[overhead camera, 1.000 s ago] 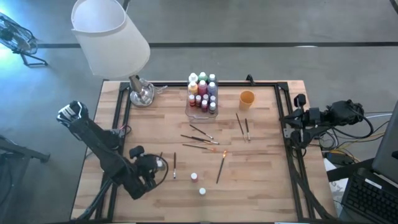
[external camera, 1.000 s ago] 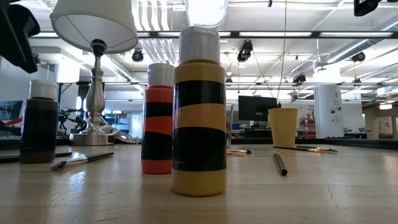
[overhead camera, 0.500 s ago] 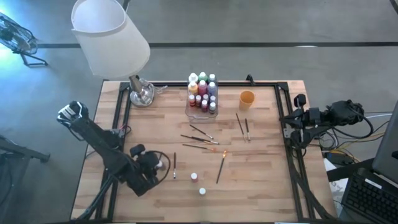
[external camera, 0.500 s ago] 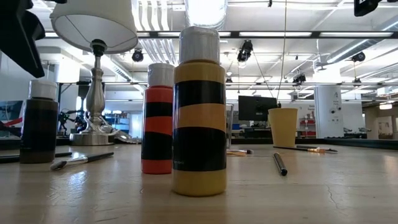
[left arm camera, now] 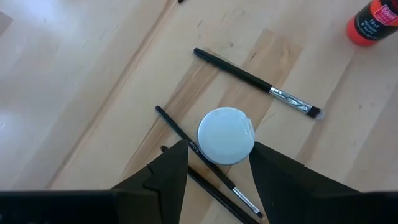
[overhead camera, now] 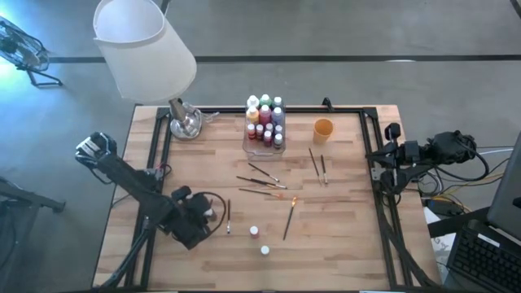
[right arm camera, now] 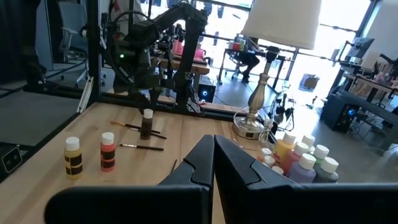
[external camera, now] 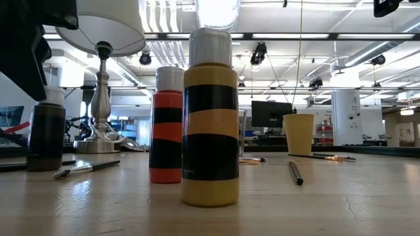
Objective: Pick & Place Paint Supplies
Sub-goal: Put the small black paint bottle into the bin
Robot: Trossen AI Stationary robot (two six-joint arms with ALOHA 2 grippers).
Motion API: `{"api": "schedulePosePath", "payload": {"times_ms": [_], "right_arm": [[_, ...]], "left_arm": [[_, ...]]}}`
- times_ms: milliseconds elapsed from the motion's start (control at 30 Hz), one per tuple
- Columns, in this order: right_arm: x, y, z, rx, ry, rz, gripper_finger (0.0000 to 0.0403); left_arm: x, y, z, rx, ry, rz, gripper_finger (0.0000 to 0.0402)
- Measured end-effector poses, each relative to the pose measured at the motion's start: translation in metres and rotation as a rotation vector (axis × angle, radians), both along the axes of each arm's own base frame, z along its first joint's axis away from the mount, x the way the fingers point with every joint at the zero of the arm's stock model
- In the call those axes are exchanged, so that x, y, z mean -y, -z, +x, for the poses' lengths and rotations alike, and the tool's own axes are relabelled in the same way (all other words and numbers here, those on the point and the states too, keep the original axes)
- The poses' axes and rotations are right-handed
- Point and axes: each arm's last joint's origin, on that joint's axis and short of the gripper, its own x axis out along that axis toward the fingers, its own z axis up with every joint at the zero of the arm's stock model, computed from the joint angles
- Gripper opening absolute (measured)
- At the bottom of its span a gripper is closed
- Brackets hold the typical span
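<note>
Overhead, the left gripper (overhead camera: 205,218) partly hides the dark paint bottle (external camera: 46,134) beneath it, just beside the lamp-side end of a lone paintbrush (overhead camera: 229,216) on the table (overhead camera: 342,236). Its wrist view looks down on that bottle's white cap (left arm camera: 226,135), with a dark finger on either side of it, jaws part open around the bottle; whether the pads touch it cannot be told. Two more brushes (left arm camera: 205,162) run under the cap there, one cut off by a finger. At table height the arm's dark bulk covers part of the bottle's cap and the lamp's (external camera: 100,39) shade edge. The red bottle (external camera: 167,124) and yellow bottle (external camera: 210,118) stand near the front edge, far from the lamp; their labels show only dark bands there, and the writing on the red bottle in the left wrist view is too small to read. Over the table's edge, well away from the lamp, the right gripper (right arm camera: 213,155) waits with jaws pressed together, empty. Its view shows bottles packed in the clear box (overhead camera: 264,134) beside the lamp.
</note>
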Motion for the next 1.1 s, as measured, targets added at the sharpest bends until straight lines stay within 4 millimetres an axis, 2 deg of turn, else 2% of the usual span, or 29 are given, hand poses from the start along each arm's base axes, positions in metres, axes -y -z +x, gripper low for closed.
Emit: {"api": "schedulePosePath", "payload": {"times_ms": [400,1100], "right_arm": [[0.0,0.0,0.0,0.0,0.0,0.0,0.0008],[0.0,0.0,0.0,0.0,0.0,0.0,0.0008]], "left_arm": [[-0.003,-0.001,0.006,0.036,-0.01,0.001,0.0177],[-0.008,0.014,0.006,0.054,-0.027,0.018,0.0177]]}}
